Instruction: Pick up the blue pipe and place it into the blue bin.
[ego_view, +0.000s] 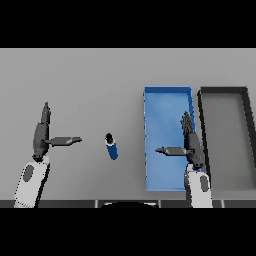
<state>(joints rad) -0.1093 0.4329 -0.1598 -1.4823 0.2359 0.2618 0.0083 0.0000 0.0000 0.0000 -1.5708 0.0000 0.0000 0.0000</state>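
Starting at the nine o'clock side of the grey table (100, 80), we've got the left hand (41, 134) poised above the surface, fingers straight and pointing toward twelve o'clock, thumb stuck out toward three o'clock. It's wide open, nothing in its grasp, and its white forearm runs down to seven o'clock.

Moving along toward the centre, there's the blue pipe (111, 146), lying on the table just beyond that thumb tip but apart from it. It's a short blue cylinder with a dark cap at its twelve o'clock end, body trailing off toward five o'clock. Nobody's touching it; it sits between the two hands, and to the left of the bin.

Next up, the blue bin (160, 100), a long rectangular tray stretching from twelve o'clock down to six o'clock, with raised blue walls. Its floor shows bare blue, the pipe clearly outside it at its nine o'clock side.

Over the bin's three o'clock edge hovers the right hand (191, 145), fingers straight toward twelve o'clock, thumb reaching toward nine o'clock across the bin's interior. Relaxed, spread, holding nothing at all.

And furthest toward three o'clock, just beside the blue one, a dark bin (245, 140) with black walls and a grey floor, nothing visible inside.
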